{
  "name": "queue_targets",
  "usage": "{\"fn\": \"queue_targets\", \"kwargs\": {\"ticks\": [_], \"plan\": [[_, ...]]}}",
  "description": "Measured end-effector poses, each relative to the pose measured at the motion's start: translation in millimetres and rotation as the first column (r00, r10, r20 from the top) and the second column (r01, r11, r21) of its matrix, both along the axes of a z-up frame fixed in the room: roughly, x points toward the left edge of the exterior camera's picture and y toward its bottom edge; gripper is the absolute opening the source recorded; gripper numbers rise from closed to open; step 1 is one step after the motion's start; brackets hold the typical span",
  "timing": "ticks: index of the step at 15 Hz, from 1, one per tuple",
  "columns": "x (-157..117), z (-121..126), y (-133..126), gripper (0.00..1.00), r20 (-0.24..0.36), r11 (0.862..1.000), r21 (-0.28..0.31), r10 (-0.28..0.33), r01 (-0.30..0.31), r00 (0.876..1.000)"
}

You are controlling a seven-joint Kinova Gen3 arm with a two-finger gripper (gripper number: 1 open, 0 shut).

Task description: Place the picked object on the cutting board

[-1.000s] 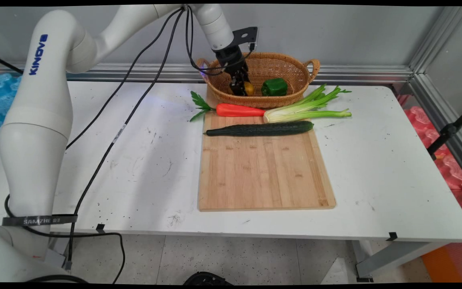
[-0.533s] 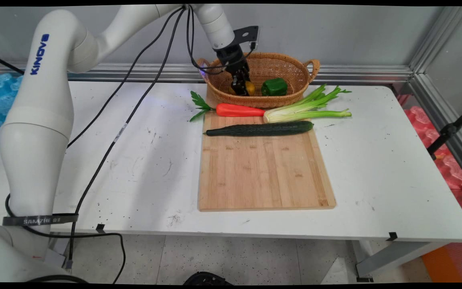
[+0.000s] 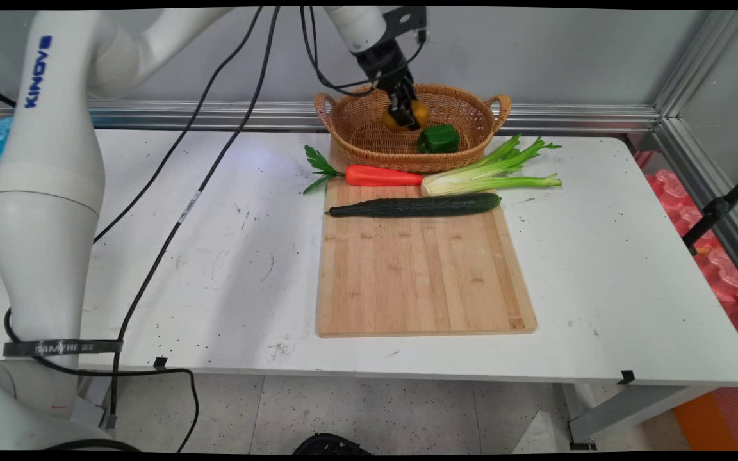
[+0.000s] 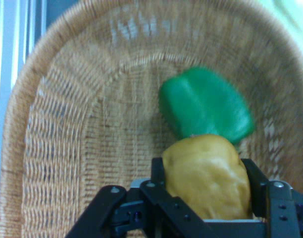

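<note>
Your gripper point(image 3: 405, 114) was clamped on a yellow potato point(image 4: 207, 176), held above the wicker basket point(image 3: 356, 131); green pepper point(image 3: 438, 138) lay inside, just beside.

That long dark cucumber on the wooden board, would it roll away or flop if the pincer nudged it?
The cucumber looks round in section and lies flat across the board, so a sideways nudge would probably roll it. It lies straight with no sag, so it likely stays stiff if lifted. Long and slim, it might tilt if gripped near one end.
</note>
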State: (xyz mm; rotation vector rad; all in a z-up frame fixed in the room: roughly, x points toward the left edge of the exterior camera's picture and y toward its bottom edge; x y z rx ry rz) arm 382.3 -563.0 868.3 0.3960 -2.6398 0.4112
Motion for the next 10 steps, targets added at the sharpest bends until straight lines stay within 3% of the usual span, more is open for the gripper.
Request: {"fn": "queue_targets", "kwargs": {"ticks": [4,10], "plan": [[-27,22,40,0.0,-0.056,1.0,-0.005,0.016,-0.016,0.998],[-67,33,102,0.0,-0.107,1.0,-0.003,-0.008,0.008,0.994]]}}
